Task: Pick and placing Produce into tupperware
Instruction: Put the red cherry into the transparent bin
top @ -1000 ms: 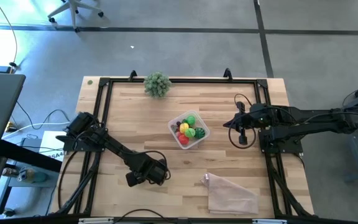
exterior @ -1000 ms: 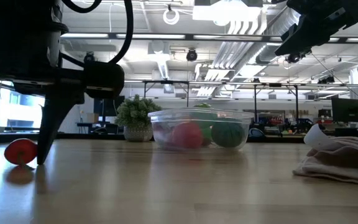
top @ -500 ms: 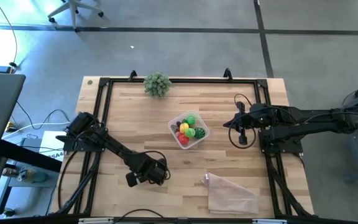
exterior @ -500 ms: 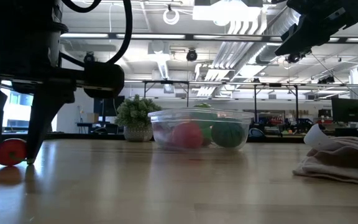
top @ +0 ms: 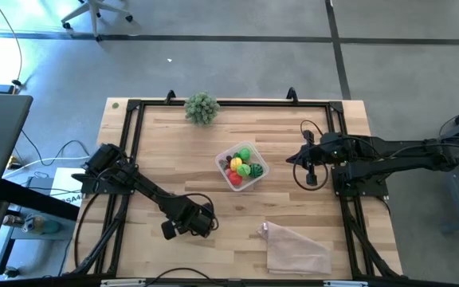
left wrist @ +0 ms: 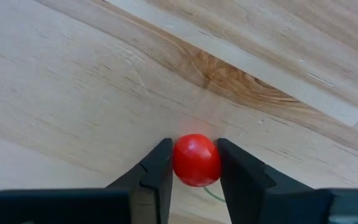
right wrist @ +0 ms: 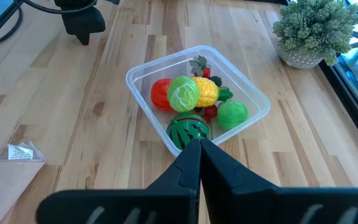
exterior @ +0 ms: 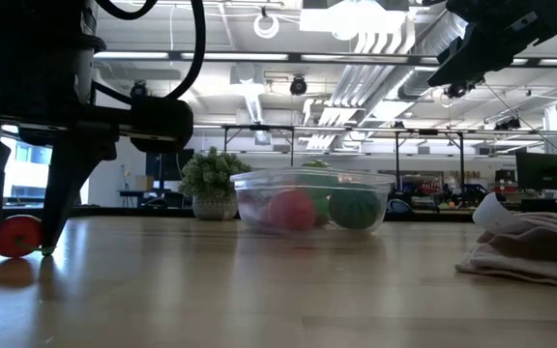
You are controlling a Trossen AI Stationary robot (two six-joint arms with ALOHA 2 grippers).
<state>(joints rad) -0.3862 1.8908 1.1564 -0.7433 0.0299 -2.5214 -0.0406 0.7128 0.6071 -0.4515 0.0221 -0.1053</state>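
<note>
We see a wood table (top: 182,151) with black frame, open workshop behind. Left gripper (left wrist: 193,163) is down on the near-left boards, fingers clamped on a red tomato (left wrist: 196,160). Right gripper (right wrist: 199,148) is pressed together, aloft beside the tub (top: 259,177) — mid-table, fruit (right wrist: 183,93) inside.

left arm: reaches from the left edge diagonally toward the near-centre of the worktop, wrist bent down
left claw (left wrist: 194,163): low at the worktop surface, pointing down, fingers (left wrist: 156,171) pressed against both sides of a small red round fruit (left wrist: 196,160)
right arm: comes in from the right edge, stretched roughly level, raised above the worktop
right claw (right wrist: 199,148): fingers together, tips meeting, holding nothing, hanging in the air
</note>
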